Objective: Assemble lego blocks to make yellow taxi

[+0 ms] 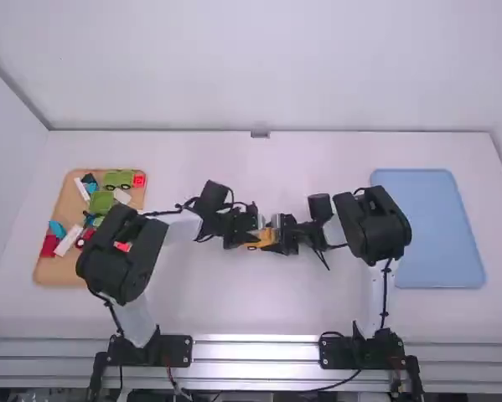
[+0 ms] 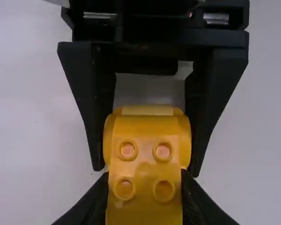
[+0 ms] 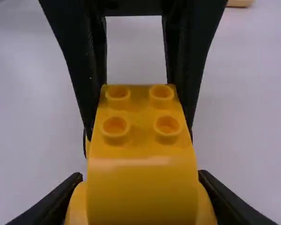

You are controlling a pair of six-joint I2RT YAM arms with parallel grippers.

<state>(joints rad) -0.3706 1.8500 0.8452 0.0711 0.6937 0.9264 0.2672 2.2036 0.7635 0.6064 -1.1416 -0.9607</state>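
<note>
The yellow plastic toy-car body, with rounded ends and four studs on top (image 2: 146, 161), is between the two arms over the white counter (image 1: 234, 306). On its left side, the left pincer (image 1: 252, 238) is closed to its width, gripping it; on its right side, the right pincer (image 1: 278, 239) clamps it likewise. Well to its left is a tan rectangular tray (image 1: 60, 272) of mixed coloured blocks (image 1: 118, 178); well to its right, a blue rectangular plastic tray (image 1: 431, 230).

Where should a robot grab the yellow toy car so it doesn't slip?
I'd pinch the yellow toy car by its two opposite sides, coming from an end. Its top has studs and one end is curved, so the sides look steadiest. The left gripper and right gripper hold it that way.
</note>
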